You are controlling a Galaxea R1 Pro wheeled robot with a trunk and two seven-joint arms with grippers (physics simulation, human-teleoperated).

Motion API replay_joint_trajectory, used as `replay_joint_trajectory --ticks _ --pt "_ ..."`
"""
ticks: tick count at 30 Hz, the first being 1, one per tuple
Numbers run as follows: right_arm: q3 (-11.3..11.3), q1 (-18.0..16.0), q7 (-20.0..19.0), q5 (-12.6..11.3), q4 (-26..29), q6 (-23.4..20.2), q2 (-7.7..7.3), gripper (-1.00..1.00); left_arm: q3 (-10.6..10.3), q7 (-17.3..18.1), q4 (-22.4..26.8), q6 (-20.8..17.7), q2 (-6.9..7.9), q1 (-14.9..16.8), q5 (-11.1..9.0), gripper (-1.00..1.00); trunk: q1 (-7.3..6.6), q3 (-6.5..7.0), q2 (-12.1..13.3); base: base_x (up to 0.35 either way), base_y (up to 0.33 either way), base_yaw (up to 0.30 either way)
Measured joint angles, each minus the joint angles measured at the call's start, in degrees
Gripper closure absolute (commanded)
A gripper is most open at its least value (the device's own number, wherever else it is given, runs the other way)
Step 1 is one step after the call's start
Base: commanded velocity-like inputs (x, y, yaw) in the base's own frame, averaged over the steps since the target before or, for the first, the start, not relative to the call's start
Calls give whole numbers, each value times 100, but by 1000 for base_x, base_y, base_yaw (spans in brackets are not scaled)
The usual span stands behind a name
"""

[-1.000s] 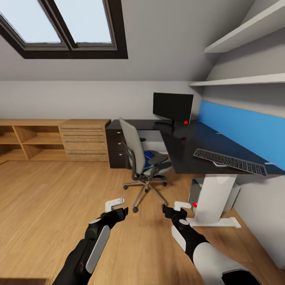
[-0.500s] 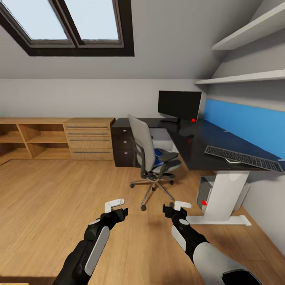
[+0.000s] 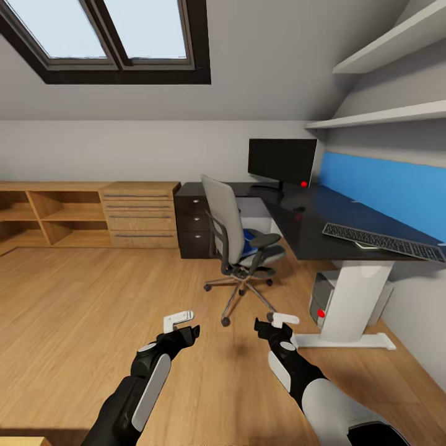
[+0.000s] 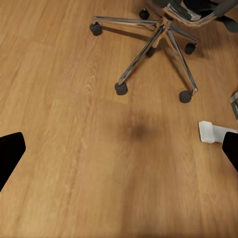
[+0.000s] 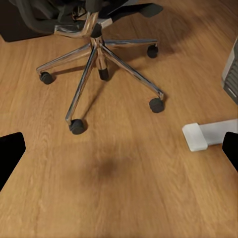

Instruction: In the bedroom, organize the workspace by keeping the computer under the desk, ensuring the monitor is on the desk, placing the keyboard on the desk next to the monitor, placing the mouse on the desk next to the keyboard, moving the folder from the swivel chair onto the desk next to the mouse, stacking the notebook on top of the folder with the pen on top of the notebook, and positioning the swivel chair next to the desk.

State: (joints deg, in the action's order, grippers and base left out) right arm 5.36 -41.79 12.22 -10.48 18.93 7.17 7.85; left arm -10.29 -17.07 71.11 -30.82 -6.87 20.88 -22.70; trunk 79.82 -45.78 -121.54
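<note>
From the head view, the black desk point(image 3: 310, 226) stands on the right side of the room, against the blue wall panel point(image 3: 384, 186). The monitor point(image 3: 282, 160) sits on its far corner, and the keyboard point(image 3: 383, 241) lies on the near right part of the top. A small dark thing on the desk between them may be the mouse point(image 3: 300, 208), but it is too small to tell. The computer point(image 3: 323, 297) stands on the floor under the desk, behind the white leg point(image 3: 350, 303). The swivel chair point(image 3: 238, 244) is just left of the desk, with the blue folder point(image 3: 249, 241) on its seat. The left gripper point(image 3: 183, 327) and the right gripper point(image 3: 272, 327) hang over the wooden floor point(image 3: 74, 310), both holding nothing. In the left wrist view, the two dark fingertips point(image 4: 10, 153) are wide apart above the floor, with the chair's chrome base ahead. In the right wrist view, the fingertips point(image 5: 10, 151) are wide apart too, near the chair's base and the foot of the white leg.
</note>
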Motion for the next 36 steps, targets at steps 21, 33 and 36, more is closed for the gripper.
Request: replay_joint_trajectory --ticks 21,33,36 --pt "21 0 19 51 -43 506 -9 -100 0 -24 19 3 -4 0 1 -100 461 -377 -842 0 0 0" --pt "26 5 38 59 -88 980 -9 -100 0 -219 19 2 -6 0 1 -100 725 -592 -1324 0 0 0" --pt "28 7 49 59 -95 1086 -8 -100 0 -228 19 2 -2 0 1 -100 791 -646 -1444 0 0 0"
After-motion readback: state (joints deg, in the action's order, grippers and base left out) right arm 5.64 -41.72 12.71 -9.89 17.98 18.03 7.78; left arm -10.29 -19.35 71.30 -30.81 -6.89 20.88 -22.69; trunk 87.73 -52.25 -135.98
